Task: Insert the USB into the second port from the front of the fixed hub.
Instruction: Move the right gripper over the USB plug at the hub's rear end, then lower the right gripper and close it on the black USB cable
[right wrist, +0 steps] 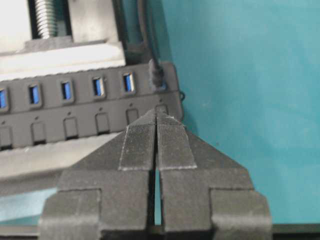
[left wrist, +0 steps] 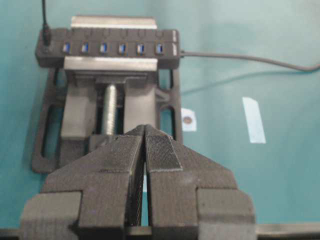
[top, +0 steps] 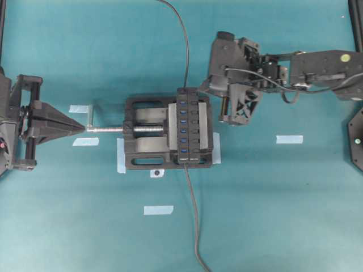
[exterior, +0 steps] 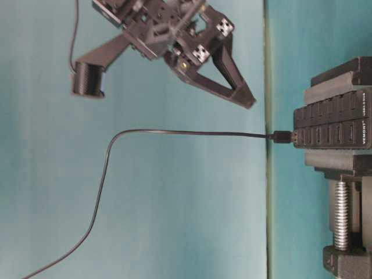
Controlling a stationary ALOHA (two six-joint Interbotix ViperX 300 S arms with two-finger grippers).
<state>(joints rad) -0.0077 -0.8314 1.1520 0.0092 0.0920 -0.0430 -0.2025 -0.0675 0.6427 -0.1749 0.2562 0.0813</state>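
The fixed hub (top: 191, 127) is clamped in a black vise, with several blue ports free. The USB (top: 184, 93) stands plugged into the end port at the top of the overhead view, and its cable runs up out of frame. It also shows in the left wrist view (left wrist: 46, 36), the right wrist view (right wrist: 156, 74) and the table-level view (exterior: 283, 136). My right gripper (top: 229, 113) is shut and empty, raised just right of that end of the hub (right wrist: 80, 107); its tip (right wrist: 156, 114) points at it. My left gripper (top: 79, 126) is shut and empty beside the vise screw.
The vise (top: 144, 156) has a silver screw (top: 108, 129) pointing at the left gripper. The hub's own cable (top: 193, 215) runs from its lower end to the bottom edge. Pale tape strips (top: 289, 139) (top: 158, 210) lie on the teal table.
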